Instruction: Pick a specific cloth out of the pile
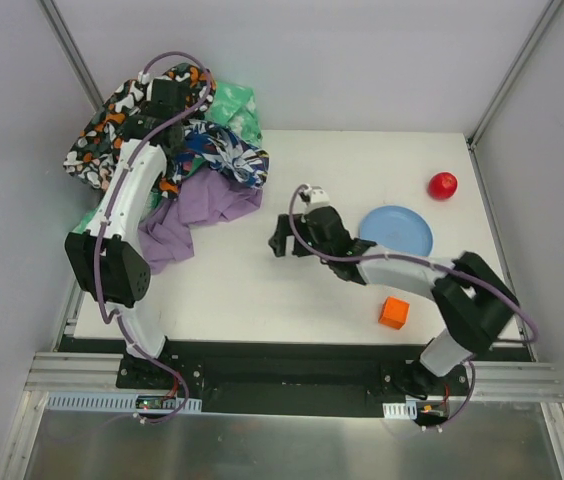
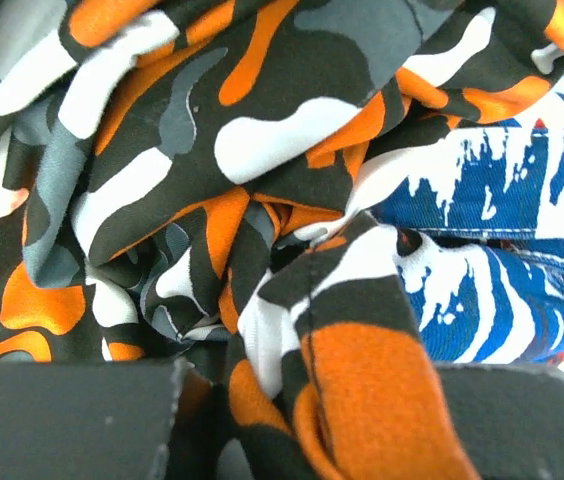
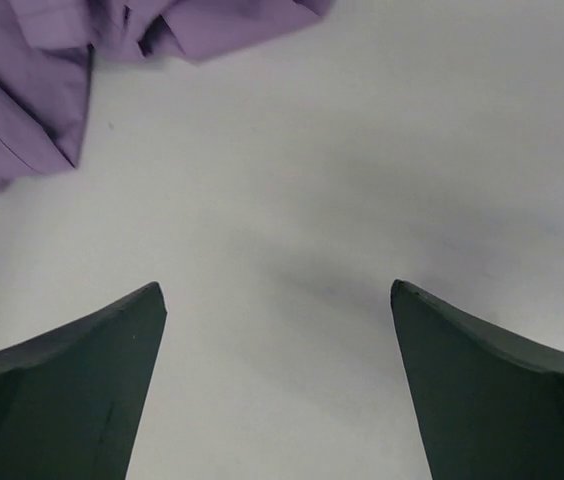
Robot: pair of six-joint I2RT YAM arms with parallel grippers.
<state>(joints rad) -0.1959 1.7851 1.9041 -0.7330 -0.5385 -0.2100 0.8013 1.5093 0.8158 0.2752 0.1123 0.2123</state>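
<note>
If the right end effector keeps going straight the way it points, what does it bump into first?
Probably the purple cloth. Bare table lies just ahead of the open right end effector, then the cloth's edge, a little to the left. How far off it is stays hard to judge.

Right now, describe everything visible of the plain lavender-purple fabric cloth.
The plain lavender-purple fabric cloth is soft, unpatterned and heavily creased. It lies crumpled on the white table at the near edge of the heap of patterned cloths, its far part tucked under the blue-and-white patterned cloth. Nothing grips it; the open right gripper stands apart from it.
</note>
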